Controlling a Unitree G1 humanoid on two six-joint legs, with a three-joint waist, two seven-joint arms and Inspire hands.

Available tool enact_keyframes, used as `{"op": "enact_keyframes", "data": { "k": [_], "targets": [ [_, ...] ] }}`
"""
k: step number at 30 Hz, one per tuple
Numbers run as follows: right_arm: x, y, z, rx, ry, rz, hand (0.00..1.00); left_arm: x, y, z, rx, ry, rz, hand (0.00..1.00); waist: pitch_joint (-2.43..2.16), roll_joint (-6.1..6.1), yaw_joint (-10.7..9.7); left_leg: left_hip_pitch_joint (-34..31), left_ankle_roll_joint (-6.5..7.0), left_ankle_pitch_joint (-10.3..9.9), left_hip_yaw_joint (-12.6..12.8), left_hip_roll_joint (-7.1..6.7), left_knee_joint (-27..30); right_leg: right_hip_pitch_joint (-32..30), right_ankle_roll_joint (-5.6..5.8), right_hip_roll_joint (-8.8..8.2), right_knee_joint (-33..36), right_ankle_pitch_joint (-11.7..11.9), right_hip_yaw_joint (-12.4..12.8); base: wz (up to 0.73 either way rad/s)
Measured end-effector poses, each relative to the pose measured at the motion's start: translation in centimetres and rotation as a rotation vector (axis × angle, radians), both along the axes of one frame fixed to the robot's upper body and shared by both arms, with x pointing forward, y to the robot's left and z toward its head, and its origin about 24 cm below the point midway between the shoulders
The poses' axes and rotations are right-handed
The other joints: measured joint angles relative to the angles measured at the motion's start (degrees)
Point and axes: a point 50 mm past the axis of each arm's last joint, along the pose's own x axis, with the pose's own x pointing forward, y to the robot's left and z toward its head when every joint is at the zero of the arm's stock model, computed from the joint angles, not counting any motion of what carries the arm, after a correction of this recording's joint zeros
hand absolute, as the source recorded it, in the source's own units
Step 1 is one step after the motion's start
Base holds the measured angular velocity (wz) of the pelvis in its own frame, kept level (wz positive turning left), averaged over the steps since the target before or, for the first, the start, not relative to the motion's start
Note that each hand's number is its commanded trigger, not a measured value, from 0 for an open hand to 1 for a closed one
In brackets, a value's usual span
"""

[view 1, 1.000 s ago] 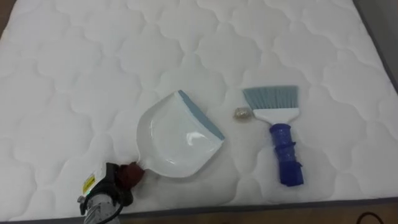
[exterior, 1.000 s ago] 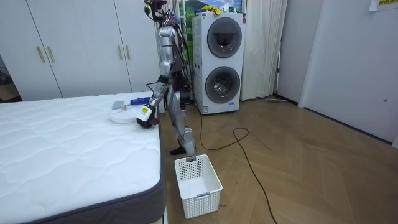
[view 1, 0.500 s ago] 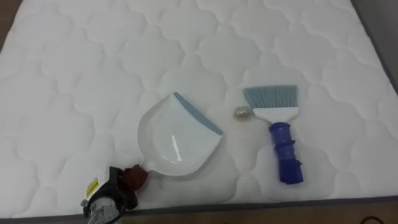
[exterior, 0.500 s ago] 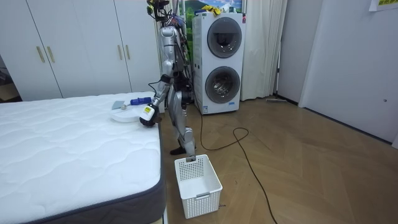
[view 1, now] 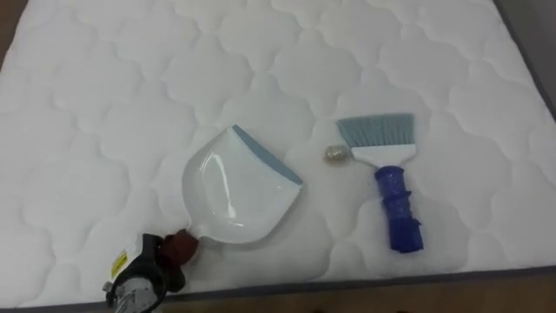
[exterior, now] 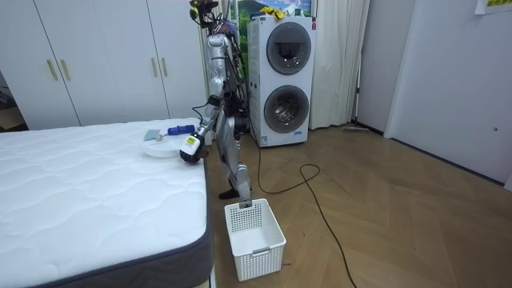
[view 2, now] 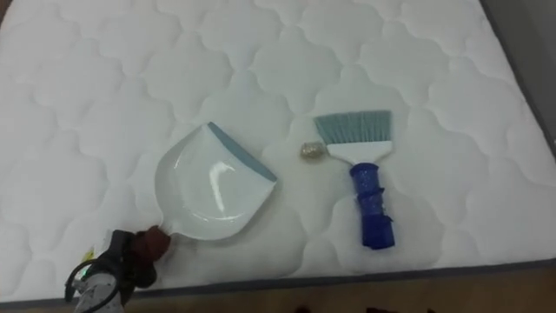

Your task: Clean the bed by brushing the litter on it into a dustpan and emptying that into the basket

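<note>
Left eye view, from its left edge: the robot's left hand (view 1: 142,276) sits at the lower left, at the near edge of the white quilted mattress (view 1: 122,87). Its dark fingers seem to be wrapped round the reddish handle end of the dustpan (view 1: 233,196), though the grip is partly hidden by the hand itself. The dustpan is white with a grey-blue lip; it lies on the mattress with its mouth turned up and to the right. Near that lip, apart from it, lies a small crumpled scrap (view 1: 335,154), just beside the bristles of the brush (view 1: 387,178). The brush lies flat, its grey-blue bristles pointing away from the robot and its blue handle toward the near edge.

Room view, left to right: white wardrobe doors (exterior: 104,60), the bed, the robot standing at its far corner with that arm reaching over it, a white basket (exterior: 254,238) on the wooden floor, and two stacked washing machines (exterior: 284,80) behind.
</note>
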Motion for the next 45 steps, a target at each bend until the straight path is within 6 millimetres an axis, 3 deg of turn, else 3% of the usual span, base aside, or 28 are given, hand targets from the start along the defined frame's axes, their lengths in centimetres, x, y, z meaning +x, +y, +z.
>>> {"op": "enact_keyframes", "data": {
  "k": [5,15,19,20,22,26,32,36,41,45],
  "targets": [
    [2.8,-2.0,2.1,-0.096,-0.105,-0.198,0.00,0.4,0.9,0.7,0.075,-0.045,-0.009,1.00,-0.24,-1.43,0.0,-2.4,-0.09,-0.2,0.9,0.06,2.3,-3.0,-0.37,-0.01,2.2,-0.2,1.5,-0.07],
    [7.0,-3.7,6.3,-0.334,-0.174,-0.319,0.00,1.0,1.2,1.3,0.155,-0.067,-0.055,1.00,-0.18,-1.35,0.5,-4.5,0.02,-0.6,2.5,0.26,4.0,-5.5,-0.44,0.26,4.0,0.6,3.1,-0.10],
    [8.9,-4.8,9.1,-0.532,-0.209,-0.317,0.00,1.0,1.3,1.3,0.163,-0.053,-0.054,1.00,0.00,-1.28,0.1,-5.2,0.23,-0.8,2.8,0.24,5.0,-6.4,-0.48,0.21,4.4,0.7,3.3,-0.01],
    [9.5,-5.2,10.1,-0.586,-0.232,-0.329,0.00,1.2,1.3,1.4,0.165,-0.055,-0.055,1.00,0.33,-1.12,0.1,-5.9,0.30,-1.0,2.8,0.27,5.5,-6.8,-0.44,0.21,4.5,0.7,3.3,0.00],
    [10.3,-5.5,11.5,-0.690,-0.260,-0.330,0.00,1.4,1.3,1.5,0.160,-0.053,-0.060,1.00,0.56,-1.01,0.1,-6.8,0.38,-1.3,2.9,0.28,5.8,-7.6,-0.37,0.19,5.1,0.7,3.4,0.00],
    [11.6,-5.3,14.2,-0.842,-0.356,-0.322,0.00,1.8,1.3,1.6,0.149,-0.035,-0.075,1.00,0.66,-1.12,0.0,-7.5,0.42,-1.4,2.9,0.00,6.4,-8.8,-0.28,-0.32,6.3,0.3,3.2,0.02],
    [13.3,-4.1,16.1,-1.016,-0.442,-0.153,0.00,3.0,1.2,2.0,0.103,0.016,-0.106,1.00,0.71,-1.02,0.9,-7.7,0.42,-1.4,3.0,0.07,6.7,-8.7,-0.24,-0.40,5.9,0.3,3.2,0.02],
    [13.9,-3.5,16.7,-1.080,-0.472,-0.079,0.00,3.3,1.1,2.1,0.080,0.042,-0.119,1.00,0.86,-0.82,1.5,-7.7,0.45,-1.5,3.0,0.02,6.7,-8.8,-0.15,-0.40,5.9,0.0,3.2,0.00],
    [14.7,-2.1,16.8,-1.081,-0.509,0.010,0.00,4.0,0.9,2.3,0.042,0.057,-0.133,1.00,1.53,0.11,2.6,-7.8,0.45,-1.5,3.1,0.04,6.8,-9.0,-0.22,-0.39,6.1,-0.1,3.1,0.00],
    [15.3,-1.1,16.6,-1.050,-0.538,0.115,0.00,4.1,0.7,2.3,0.024,0.064,-0.149,1.00,1.61,0.38,2.8,-7.9,0.45,-1.5,3.1,0.05,6.8,-9.0,-0.30,-0.52,6.2,-0.2,3.0,0.00]
  ]
}}
